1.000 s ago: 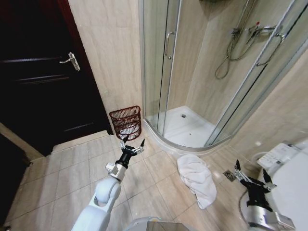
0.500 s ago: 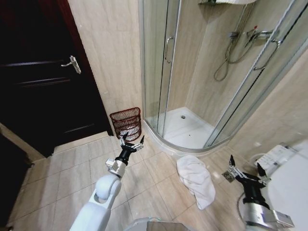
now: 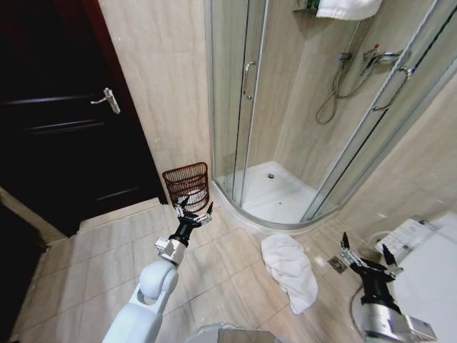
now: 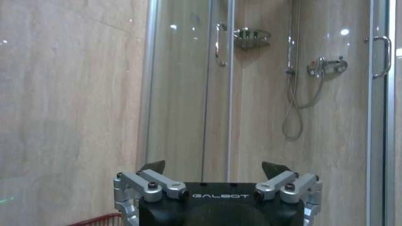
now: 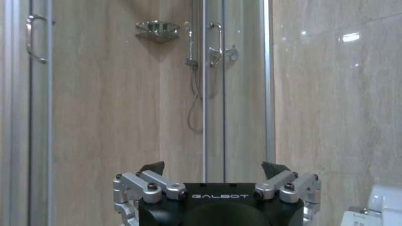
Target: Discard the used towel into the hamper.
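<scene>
Lying crumpled on the tiles at 5 o'clock from the hamper (image 3: 186, 185) was the towel (image 3: 289, 269). Left gripper (image 3: 194, 209), fingers apart and empty, hung just before the hamper; left wrist view caught only its rim (image 4: 94, 220). Right gripper (image 3: 365, 254) was spread, empty, at the towel's 3 o'clock.

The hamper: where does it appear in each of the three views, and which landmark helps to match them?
Head view: the hamper stands on the floor against the tiled wall, between the dark door and the shower cabin, just beyond the open left gripper.
Left wrist view: a piece of its red rim shows at the lower edge, beside the gripper.
Right wrist view: not in it.
Shared landmark: the shower hose.
</scene>
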You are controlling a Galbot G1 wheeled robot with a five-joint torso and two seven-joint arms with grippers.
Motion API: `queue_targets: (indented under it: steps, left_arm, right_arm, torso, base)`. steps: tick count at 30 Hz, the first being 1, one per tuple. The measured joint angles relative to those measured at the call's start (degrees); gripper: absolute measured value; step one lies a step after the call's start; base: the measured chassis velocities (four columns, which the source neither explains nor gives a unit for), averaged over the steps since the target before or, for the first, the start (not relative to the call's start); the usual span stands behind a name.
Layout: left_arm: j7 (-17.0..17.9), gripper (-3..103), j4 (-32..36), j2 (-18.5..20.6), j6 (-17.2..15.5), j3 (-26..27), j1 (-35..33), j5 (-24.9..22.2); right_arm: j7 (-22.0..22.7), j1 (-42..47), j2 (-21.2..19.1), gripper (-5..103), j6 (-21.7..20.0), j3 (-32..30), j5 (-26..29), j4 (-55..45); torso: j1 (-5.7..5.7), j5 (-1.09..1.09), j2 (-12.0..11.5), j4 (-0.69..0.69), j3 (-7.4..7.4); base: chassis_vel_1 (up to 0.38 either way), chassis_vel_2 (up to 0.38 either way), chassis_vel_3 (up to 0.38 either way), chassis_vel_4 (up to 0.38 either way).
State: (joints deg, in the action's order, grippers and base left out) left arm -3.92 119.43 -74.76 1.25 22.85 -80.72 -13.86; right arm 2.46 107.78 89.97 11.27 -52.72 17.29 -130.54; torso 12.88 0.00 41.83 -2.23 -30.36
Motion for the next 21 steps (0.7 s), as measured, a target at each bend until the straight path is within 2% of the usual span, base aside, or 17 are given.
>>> queue_targets:
  steps: [4,5,13,21]
  left_arm:
    - [-0.02,100,0.51,-0.02,0.05,-0.07,-0.34,0.33]
    - [-0.02,100,0.63,-0.02,0.08,-0.06,-0.44,0.37]
    - [-0.23,100,0.78,0.03,0.46,0.09,-0.98,0.76]
    - [-0.27,100,0.92,0.01,0.46,-0.2,-0.79,1.37]
  right_arm:
    - [0.18,-0.02,-0.16,100,0.06,-0.08,0.18,0.03]
    - [0.2,0.02,-0.27,100,0.21,-0.25,0.28,0.2]
    - [0.18,0.13,-0.47,100,2.86,-0.72,1.19,1.48]
    - [0.74,0.23,-0.42,100,2.48,-0.59,1.4,1.52]
  torso:
    - [0.51,0.01,1.14,-0.08,-0.64]
    - [0.68,-0.02,1.53,-0.02,-0.86]
    - [1.34,0.02,3.19,-0.02,-1.89]
    - [2.1,0.0,4.94,-0.03,-2.78]
  base:
    - [-0.134,0.136,0.162,-0.16]
    - [-0.117,0.121,0.172,-0.096]
    - [-0.084,0.084,0.076,-0.069]
    - [0.0,0.0,0.0,0.0]
